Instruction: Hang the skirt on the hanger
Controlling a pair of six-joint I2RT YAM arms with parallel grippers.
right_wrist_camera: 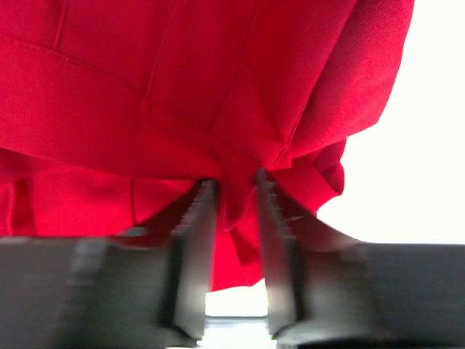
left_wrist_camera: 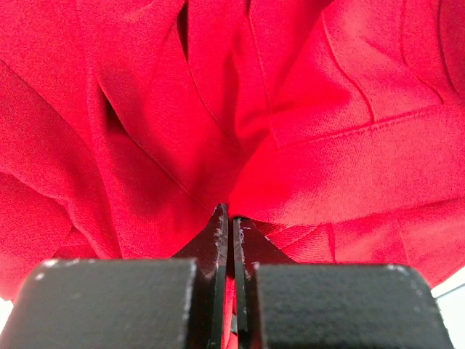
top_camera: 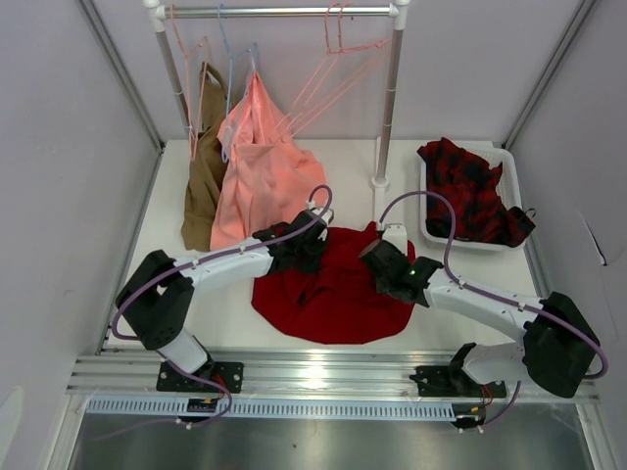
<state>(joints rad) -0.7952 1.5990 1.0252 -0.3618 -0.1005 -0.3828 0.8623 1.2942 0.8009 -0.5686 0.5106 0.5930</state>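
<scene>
Two arms of mine fold inward from the bench's front corners, elbows low and forearms stretched, wrists meeting over the skirt [top_camera: 333,304]. It lies spread at the middle of the bench, near the front edge. My left gripper [top_camera: 310,253] sits on the skirt's back-left rim and my right gripper [top_camera: 376,255] on its back-right rim.

The overhead view hides both sets of fingers behind the wrist housings. My left wrist camera fills that gap: the jaws are pressed together with a pinch of red cloth caught at their tips, folds fanning upward from it. My right wrist camera shows its jaws standing narrowly apart with a gathered fold of skirt between them. The view is blurred, and I cannot tell whether they clamp it.

Only the overhead view shows the hanger [top_camera: 358,46], up on the rail [top_camera: 284,12] at the bench's back edge, well apart from the skirt.
</scene>
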